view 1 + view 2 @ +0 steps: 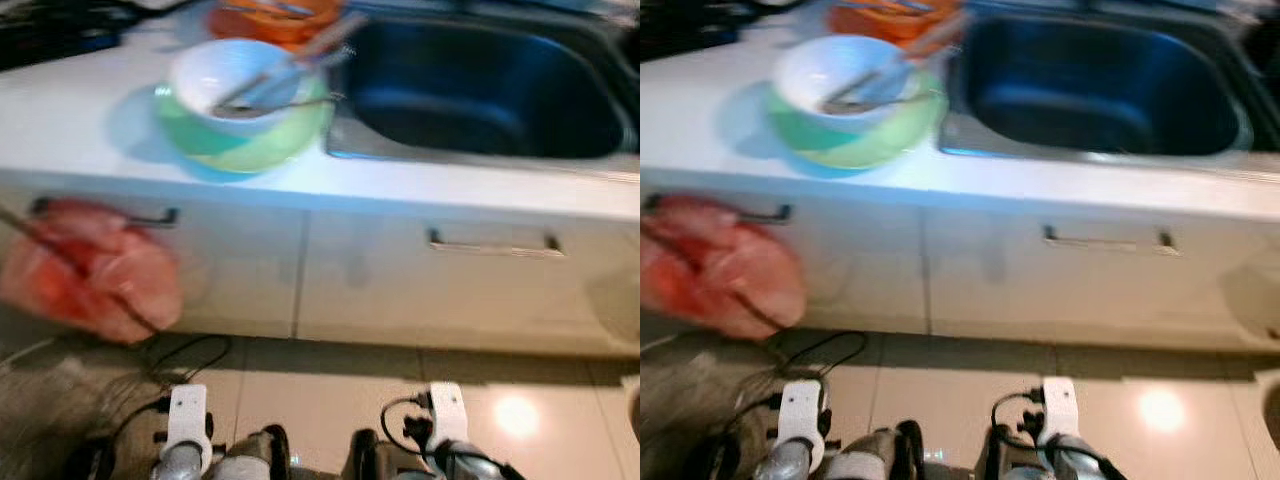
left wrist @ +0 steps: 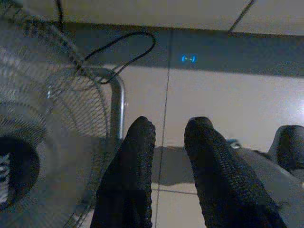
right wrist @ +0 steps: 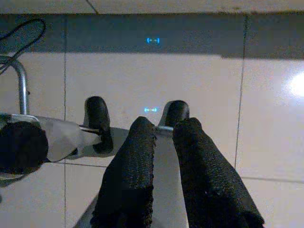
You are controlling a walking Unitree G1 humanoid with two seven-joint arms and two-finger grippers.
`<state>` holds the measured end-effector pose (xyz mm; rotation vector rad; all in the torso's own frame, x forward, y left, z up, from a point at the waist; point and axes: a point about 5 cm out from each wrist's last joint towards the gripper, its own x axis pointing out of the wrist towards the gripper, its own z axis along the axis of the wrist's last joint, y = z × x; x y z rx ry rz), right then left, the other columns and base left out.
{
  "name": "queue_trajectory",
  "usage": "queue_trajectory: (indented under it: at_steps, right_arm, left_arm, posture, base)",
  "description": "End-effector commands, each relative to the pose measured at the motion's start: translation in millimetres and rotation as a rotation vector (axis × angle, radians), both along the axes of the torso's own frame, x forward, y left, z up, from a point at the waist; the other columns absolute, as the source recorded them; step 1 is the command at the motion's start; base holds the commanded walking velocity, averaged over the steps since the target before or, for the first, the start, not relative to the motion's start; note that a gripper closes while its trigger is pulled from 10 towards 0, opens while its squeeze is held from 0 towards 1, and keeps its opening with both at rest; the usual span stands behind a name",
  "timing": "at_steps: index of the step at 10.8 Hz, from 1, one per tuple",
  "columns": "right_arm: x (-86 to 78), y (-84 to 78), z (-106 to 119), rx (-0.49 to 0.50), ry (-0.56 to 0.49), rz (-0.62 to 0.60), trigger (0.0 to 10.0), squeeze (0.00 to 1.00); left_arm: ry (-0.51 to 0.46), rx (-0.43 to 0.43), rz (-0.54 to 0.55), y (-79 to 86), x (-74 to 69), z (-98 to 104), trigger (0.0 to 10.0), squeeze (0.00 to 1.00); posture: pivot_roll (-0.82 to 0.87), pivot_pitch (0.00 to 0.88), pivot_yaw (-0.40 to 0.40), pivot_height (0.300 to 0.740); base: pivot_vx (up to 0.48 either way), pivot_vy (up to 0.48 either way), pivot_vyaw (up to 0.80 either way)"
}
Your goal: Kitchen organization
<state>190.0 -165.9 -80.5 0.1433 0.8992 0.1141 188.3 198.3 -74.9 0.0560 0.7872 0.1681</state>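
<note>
Down near the floor tiles (image 3: pixel 199 76), both arms hang idle. The left tool (image 2: pixel 166 137) points at the floor with its two black fingers a little apart and nothing between them; the right tool (image 3: pixel 164 130) hangs the same way, its fingers nearly together with a thin gap, also holding nothing. Just beside the left tool stands a wire-grilled fan (image 2: pixel 42 142) on the floor, with a black cable (image 2: pixel 118 52) looping over the tiles behind it.

Further out and well above both tools, the white bench (image 1: pixel 90 130) carries the dishes. A white bowl (image 1: pixel 225 75) sits on a green plate (image 1: pixel 270 140), with what look like utensils (image 1: pixel 280 80) lying across them; the head views are blurred, so their kind is hard to tell. An orange dish (image 1: pixel 275 20) stands behind them, and the steel sink (image 1: pixel 480 90) lies just to the right, its basin dark. Below the bench, a red plastic bag (image 1: pixel 95 270) hangs from a drawer handle (image 1: pixel 150 215).

By my judgement, the organizing has hardly begun: the bowl and plate are on the bench beside the sink and neither tool is raised toward them. Both arms would have to lift well up and forward to reach the stack.
</note>
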Motion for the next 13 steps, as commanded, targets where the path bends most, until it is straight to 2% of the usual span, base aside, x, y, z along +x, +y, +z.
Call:
queue_trajectory:
  at_steps: [1, 5, 7, 8, 9, 11, 13]
  right_arm:
    - [-5.7, -4.7, -3, -0.009, 0.019, -0.015, 10.0, 0.0]
    - [-4.1, -6.8, -2, -0.015, 0.009, -0.014, 10.0, 0.0]
    - [4.5, -10.6, 4, -0.021, -0.04, -0.026, 10.0, 0.0]
    - [10.7, -18.4, 9, -0.033, -0.084, -0.036, 10.0, 0.0]
    - [11.3, -21.9, 10, -0.041, -0.095, -0.04, 10.0, 0.0]
    - [11.0, -41.9, 16, -0.089, -0.166, -0.077, 10.0, 0.0]
    - [10.7, -61.5, 27, -0.119, -0.297, -0.117, 10.0, 0.0]
  left_arm:
    - [0.031, -0.002, -0.005, -3.1, -8.7, -5, 10.0, 0.0]
    - [-0.001, 0.01, -0.025, -6.6, -3.3, -2, 10.0, 0.0]
    - [-0.069, 0.046, -0.04, -5.1, 7.9, 6, 10.0, 0.0]
    - [-0.135, 0.079, -0.028, -0.6, 16.0, 14, 10.0, 0.0]
    - [-0.155, 0.092, -0.018, 1.7, 16.7, 16, 10.0, 0.0]
    - [-0.239, 0.122, 0.019, 12.4, 5.9, 19, 10.0, 0.0]
    - [-0.419, 0.196, -0.007, 19.2, -0.7, 39, 10.0, 0.0]
  posture:
    - [0.15, 0.232, -0.041, 0.74]
    - [0.16, 0.232, -0.043, 0.74]
    - [0.16, 0.228, -0.039, 0.74]
    - [0.16, 0.22, -0.033, 0.74]
    - [0.16, 0.218, -0.031, 0.74]
    - [0.15, 0.22, -0.031, 0.74]
    - [0.14, 0.234, -0.039, 0.74]
  base:
    - [0.0, 0.0, 0.0]
    - [0.0, 0.0, 0.0]
    - [0.0, 0.0, 0.0]
    - [0.0, 0.0, 0.0]
    - [0.0, 0.0, 0.0]
    - [0.0, 0.0, 0.0]
    - [0.0, 0.0, 0.0]
